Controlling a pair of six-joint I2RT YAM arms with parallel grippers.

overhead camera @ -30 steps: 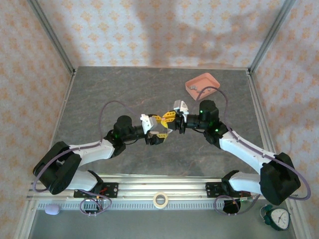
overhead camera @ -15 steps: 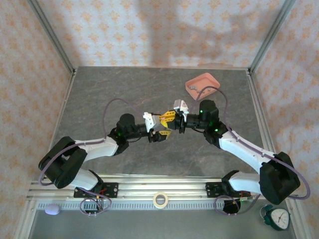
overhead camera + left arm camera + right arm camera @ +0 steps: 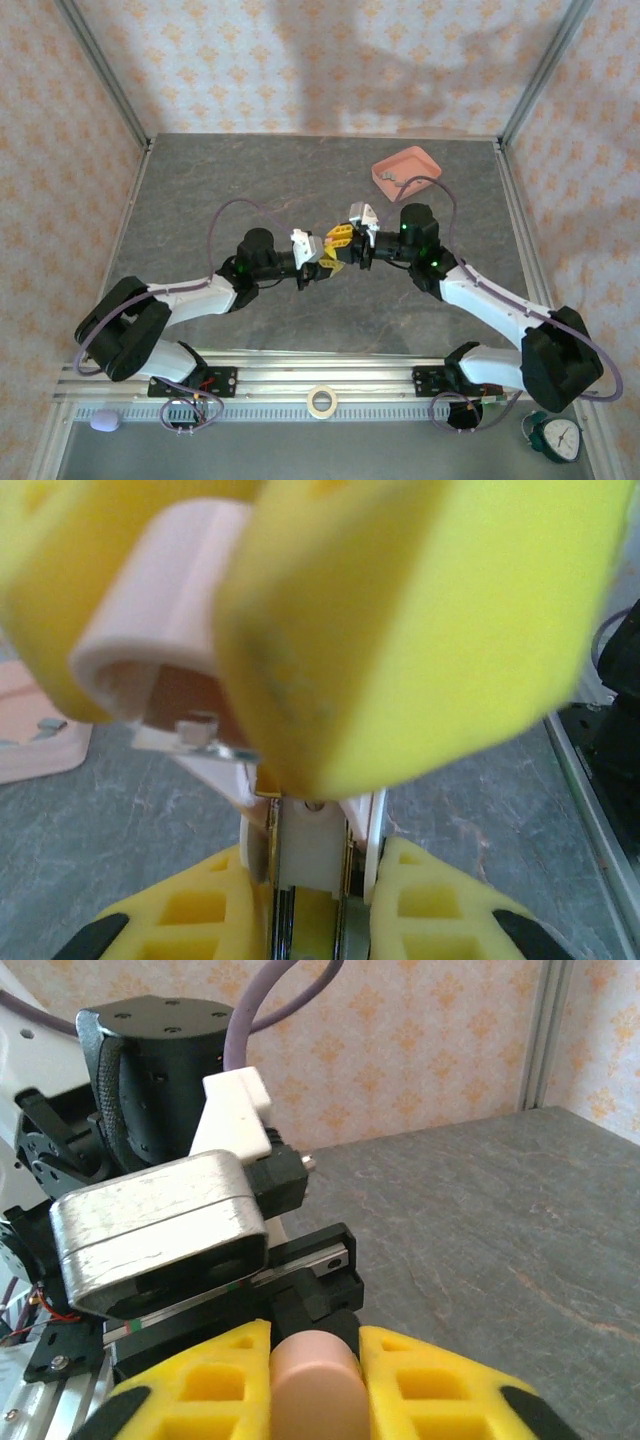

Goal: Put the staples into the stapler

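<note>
Currently stapler [image 3: 165, 590] sits over centre of table [image 3: 250, 170], gripped from both ends. Left gripper [image 3: 318, 880] narrow, fingers pressing white-and-metal part from either side. Right gripper [image 3: 315, 1355] narrow too, clamped on pink rounded end. Staples [image 3: 389, 177] lie in pink tray [image 3: 418, 162], far right, well apart from stapler.

Probably a robotics lab cell: patterned panels [image 3: 300, 60] and aluminium posts [image 3: 105, 70] enclose a grey surface [image 3: 200, 190], with robot arms [image 3: 490, 300] bolted to a rail [image 3: 330, 372].
</note>
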